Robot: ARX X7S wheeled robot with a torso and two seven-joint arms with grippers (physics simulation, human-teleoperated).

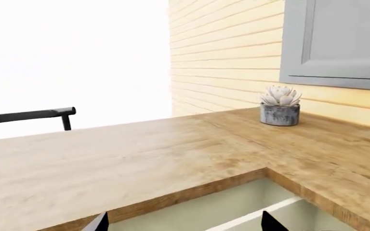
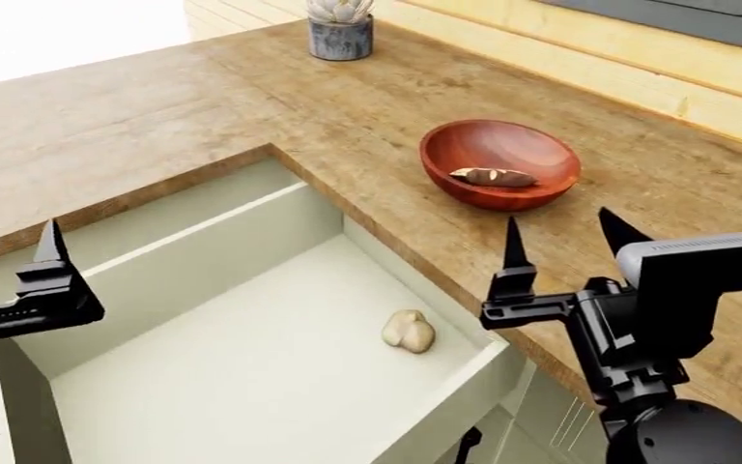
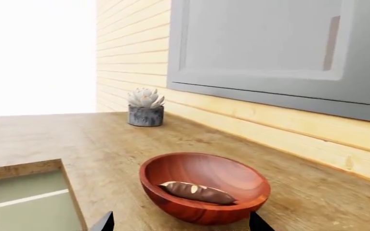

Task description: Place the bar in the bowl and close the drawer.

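The bar [image 2: 494,177] lies inside the bowl [image 2: 500,162], on its floor and slightly toward the near wall, so the first half of the task reads as complete. The bowl stands on the worktop [image 2: 152,126], just beyond the far right corner of the cut-out that houses the drawer [image 2: 216,377], and clear of the worktop's back edge. The drawer is pulled fully out, its pale walls and floor exposed. A garlic-like bulb [image 2: 409,331] rests on the drawer floor near the right wall; it is not part of the task.

The right claw [image 2: 562,246] hovers above the worktop's front edge, just short of the bowl, with its jaws spread wide and nothing between them. The left claw [image 2: 16,280] hangs over the drawer's left side. Only part of it shows in the head view, but the left wrist view shows its two fingertips well apart and empty.

The step in hand is judged to be closing the drawer. The next move calls for bringing one claw down to the drawer's front panel, which sits at the left of the head view and is partly in sight, and pushing it straight toward the back wall. A potted succulent [image 2: 340,27] at the far corner plays no role.
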